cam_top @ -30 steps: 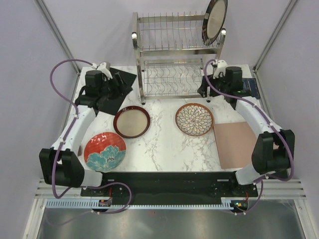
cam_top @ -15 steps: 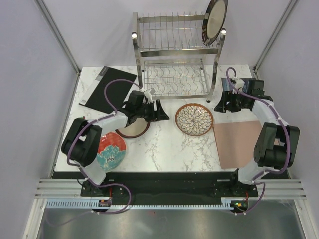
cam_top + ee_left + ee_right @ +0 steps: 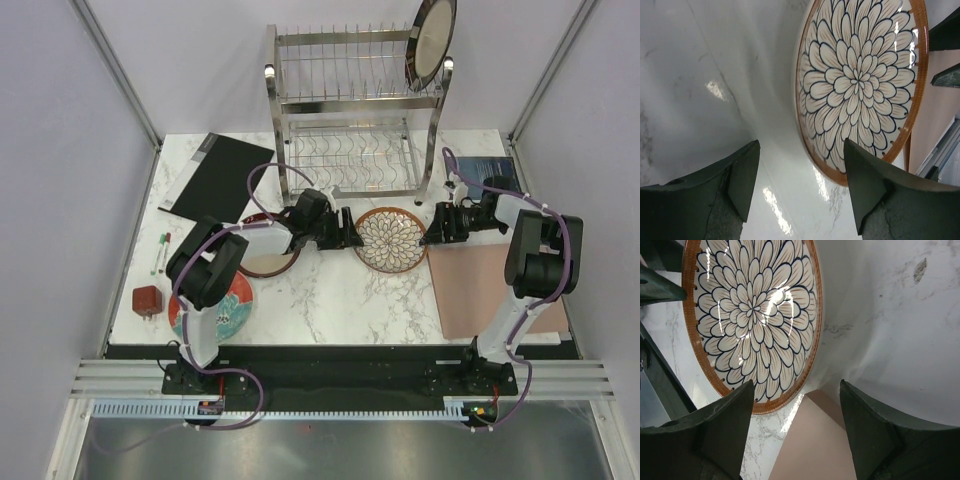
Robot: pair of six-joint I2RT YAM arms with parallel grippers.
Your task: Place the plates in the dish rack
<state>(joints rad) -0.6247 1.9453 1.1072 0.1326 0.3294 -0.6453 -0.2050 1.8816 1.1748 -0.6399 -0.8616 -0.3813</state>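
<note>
At the near left corner of the desk (image 3: 330, 290) the red plate (image 3: 215, 308) lies flat, partly under the left arm. Just beyond it the rimmed plate (image 3: 262, 252) lies flat too. The left hand (image 3: 345, 236) is held low at the left rim of the petal plate (image 3: 390, 240), its fingers spread and nothing between them (image 3: 800, 185). The right hand (image 3: 432, 232) is set at the opposite rim, likewise spread and empty (image 3: 797, 430), above the edge of the mat (image 3: 480, 292). Whether either hand touches the rim cannot be settled. The rack (image 3: 355, 120) stands at the middle of the far edge, with the checked plate (image 3: 432, 40) upright at the right end of its upper tier. So one plate is judged loaded and three are left.

The petal plate lies flat with a low rim. If one hand arrives first, the plate may be shoved onto the mat or tipped. The fingers may also be jammed on the desk.

A second ago the left hand was over the rimmed plate and the right hand was nearer the far right corner. Both have been brought to the petal plate.
</note>
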